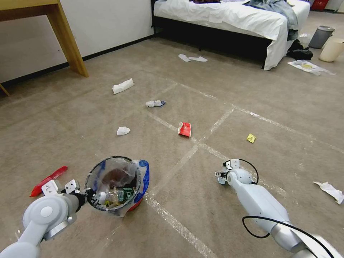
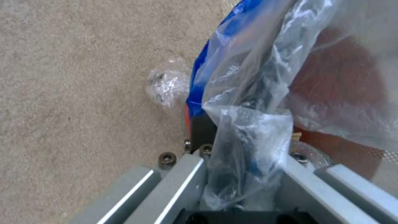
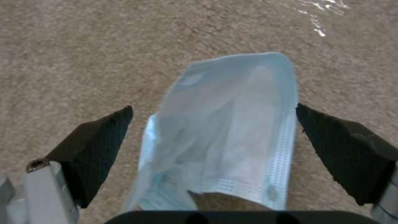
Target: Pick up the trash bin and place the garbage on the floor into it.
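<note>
Plastic-lined trash bin [image 1: 116,186] hangs pinched at its rim by the left gripper [image 1: 86,195], near left. Right gripper [image 3: 213,137], jaws spread, straddles a pale blue face mask [image 3: 232,137], apparently flat on the carpet [image 1: 215,93].

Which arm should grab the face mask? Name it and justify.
Right. The right gripper hangs with fingers open on either side of the face mask, while the left gripper holds the trash bin.

Carpeted bedroom with bed [image 1: 236,18]
</note>
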Robot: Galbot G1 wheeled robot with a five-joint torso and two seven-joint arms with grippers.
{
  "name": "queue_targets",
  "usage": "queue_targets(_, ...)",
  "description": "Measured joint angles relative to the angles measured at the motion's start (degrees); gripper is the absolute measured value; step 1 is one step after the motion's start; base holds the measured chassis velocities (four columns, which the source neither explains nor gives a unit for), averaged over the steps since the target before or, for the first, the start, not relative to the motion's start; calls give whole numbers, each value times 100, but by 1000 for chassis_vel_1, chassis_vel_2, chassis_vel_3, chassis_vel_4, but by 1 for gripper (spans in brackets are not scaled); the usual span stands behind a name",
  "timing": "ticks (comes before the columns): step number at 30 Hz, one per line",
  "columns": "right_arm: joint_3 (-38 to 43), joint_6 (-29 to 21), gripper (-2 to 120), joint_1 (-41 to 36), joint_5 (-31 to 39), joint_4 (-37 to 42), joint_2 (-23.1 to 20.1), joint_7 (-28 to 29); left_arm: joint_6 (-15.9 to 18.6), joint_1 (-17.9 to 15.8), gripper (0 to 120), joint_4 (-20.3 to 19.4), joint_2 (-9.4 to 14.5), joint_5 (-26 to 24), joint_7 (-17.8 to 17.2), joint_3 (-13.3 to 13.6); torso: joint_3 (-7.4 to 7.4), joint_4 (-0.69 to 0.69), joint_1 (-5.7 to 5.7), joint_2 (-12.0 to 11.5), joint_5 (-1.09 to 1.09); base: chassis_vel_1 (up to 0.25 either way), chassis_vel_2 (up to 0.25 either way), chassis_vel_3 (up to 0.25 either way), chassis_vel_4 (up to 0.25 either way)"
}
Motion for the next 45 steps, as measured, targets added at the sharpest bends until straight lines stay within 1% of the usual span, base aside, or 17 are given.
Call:
queue_targets(7,-32,50,100,-30,-123,-102,85,-16,-32,-58,0,-8,-11,19,0,54,0,0,0,0,0,0,0,0,0)
queue_targets(10,-33,51,95,-13,-122,-167,150,16,-38,-31,0,-9,-13,29,0,41,0,1,0,0,0,0,0,0,0)
queue_targets(15,-30,51,74,-15,-75,-198,236,58,-41,-1,0,-14,-2,37,2,16,0,1,0,0,0,0,0,0,0)
queue_targets(16,-30,51,74,-15,-75,-198,236,58,-41,-1,0,-14,-2,37,2,16,0,1,0,0,0,0,0,0,0)
queue_targets(19,-9,65,58,-50,-45,-184,259,61,-45,-25,0,-10,-9,45,2,47,0,0,0,0,0,0,0,0,0)
queue_targets(26,40,88,34,-99,125,-108,212,69,-45,-33,0,-8,-13,52,5,71,0,0,0,0,1,0,0,0,0)
queue_targets(27,40,88,34,-99,125,-108,212,69,-45,-33,0,-8,-13,52,5,71,0,0,0,0,1,0,0,0,0)
queue_targets(28,52,96,27,-111,200,-68,200,77,-45,-33,0,-8,-8,52,6,69,0,-1,0,0,0,0,0,0,0)
queue_targets(30,70,106,24,-119,284,-22,189,78,-45,-31,0,-10,-2,52,6,66,0,-1,0,0,0,0,0,0,0)
queue_targets(34,129,267,7,-126,663,257,134,-32,-48,-17,0,-55,39,35,5,42,0,-1,0,0,0,0,0,0,0)
queue_targets(36,206,690,0,-123,967,593,52,-445,-55,-4,0,-100,73,0,-11,11,0,0,0,0,1,0,0,0,0)
queue_targets(39,245,971,0,-114,1052,776,-5,-765,-58,7,0,-125,80,-13,-16,-1,0,0,0,0,1,0,0,0,0)
queue_targets(41,293,1757,0,-87,1174,1060,-137,-1756,-67,22,0,-159,80,-31,-23,-14,0,0,0,0,-1,0,0,0,0)
queue_targets(42,289,2464,0,-67,1304,1232,-244,-2644,-74,26,0,-182,74,-54,-29,-23,0,1,0,0,1,0,0,0,0)
queue_targets(43,289,2464,0,-67,1304,1232,-244,-2644,-74,26,0,-182,74,-54,-29,-23,0,1,0,0,1,0,0,0,0)
queue_targets(44,236,3150,0,-24,1602,1623,-467,-3784,-93,28,0,-225,69,-93,-34,-47,0,0,0,0,1,0,0,0,0)
queue_targets(45,236,3150,0,-24,1602,1623,-467,-3784,-93,28,0,-225,69,-93,-34,-47,0,0,0,0,1,0,0,0,0)
